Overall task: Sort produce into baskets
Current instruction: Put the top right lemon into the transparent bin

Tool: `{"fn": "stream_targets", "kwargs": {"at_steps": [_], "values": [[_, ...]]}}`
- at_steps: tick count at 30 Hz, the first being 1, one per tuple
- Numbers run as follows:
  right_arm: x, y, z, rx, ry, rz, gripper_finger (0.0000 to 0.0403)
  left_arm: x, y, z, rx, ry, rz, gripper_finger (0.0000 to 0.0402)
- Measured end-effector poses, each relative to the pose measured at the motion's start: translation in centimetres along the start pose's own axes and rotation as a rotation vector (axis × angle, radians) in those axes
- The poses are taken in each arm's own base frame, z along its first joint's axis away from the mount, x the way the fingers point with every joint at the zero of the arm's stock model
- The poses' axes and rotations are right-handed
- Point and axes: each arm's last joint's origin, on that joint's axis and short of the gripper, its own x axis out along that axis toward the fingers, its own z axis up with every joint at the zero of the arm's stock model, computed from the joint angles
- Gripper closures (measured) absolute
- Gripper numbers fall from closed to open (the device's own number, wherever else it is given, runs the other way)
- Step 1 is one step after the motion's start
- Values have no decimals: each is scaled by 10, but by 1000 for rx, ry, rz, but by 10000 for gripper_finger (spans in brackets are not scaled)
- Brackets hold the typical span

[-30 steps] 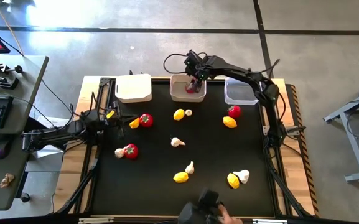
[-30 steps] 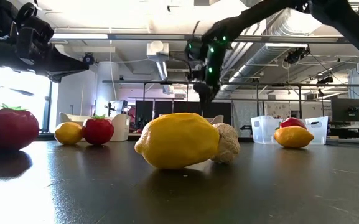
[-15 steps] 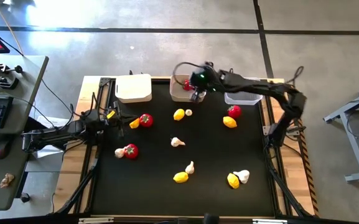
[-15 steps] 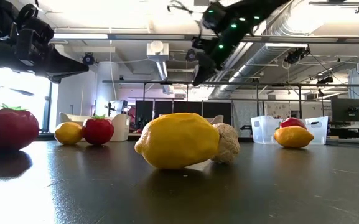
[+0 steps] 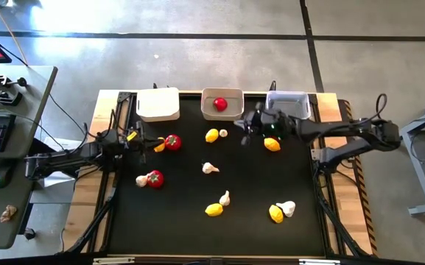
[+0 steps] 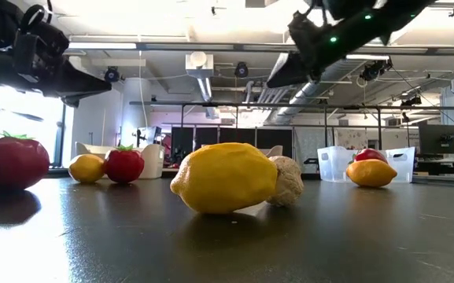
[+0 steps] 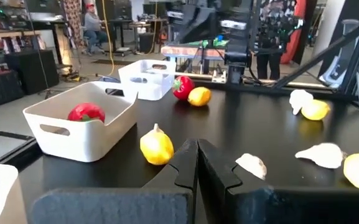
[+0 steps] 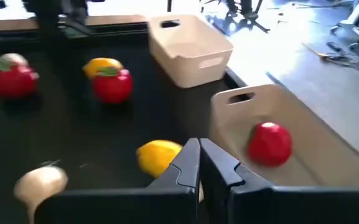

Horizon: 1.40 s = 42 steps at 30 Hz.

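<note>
We see the right tool (image 5: 247, 126), fingers pressed together and empty, hovering beside the middle basket (image 5: 206, 107) holding one tomato (image 5: 220, 104), while the left tool (image 5: 140, 140), also closed, waits at the surface's left edge.

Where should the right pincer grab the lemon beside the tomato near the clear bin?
Probably from straight above, closing across the lemon's short middle: it lies flat, an oval. Keep the fingers off the side where the tomato sits close by.
</note>
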Motion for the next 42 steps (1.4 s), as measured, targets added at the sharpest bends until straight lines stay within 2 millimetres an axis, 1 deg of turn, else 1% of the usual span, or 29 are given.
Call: {"fn": "stream_targets", "kwargs": {"at_steps": [5, 10, 14, 18, 23, 27, 30, 34, 39, 42], "values": [[-10, 24, -13, 7, 29, 9, 402, 4, 0, -4, 2, 57, -10, 401], [-18, 46, -15, -33, 32, 39, 403, 9, -1, -3, 2, 49, -53, 401], [-23, 59, -17, -39, 40, 63, 403, 14, -1, 1, 17, 13, -55, 401], [-27, 65, -25, -32, 104, 71, 403, 17, -1, 2, 17, 6, -55, 401], [-38, 58, -35, 21, 218, -23, 392, 20, -1, 3, 17, 0, -55, 401], [-43, 46, -44, 109, 330, -91, 363, 21, -1, 3, 14, -5, -55, 401], [-43, 38, -52, 143, 427, -111, 328, 21, -2, 3, 11, -9, -67, 402], [-41, 26, -55, 169, 510, -106, 271, 22, -2, 3, 11, 0, -79, 401], [-42, 13, -46, 171, 587, -129, 202, 23, 0, 2, 10, 8, -31, 402], [-38, 9, -43, 172, 632, -125, 173, 23, 1, 2, 18, 10, 4, 401]]}}
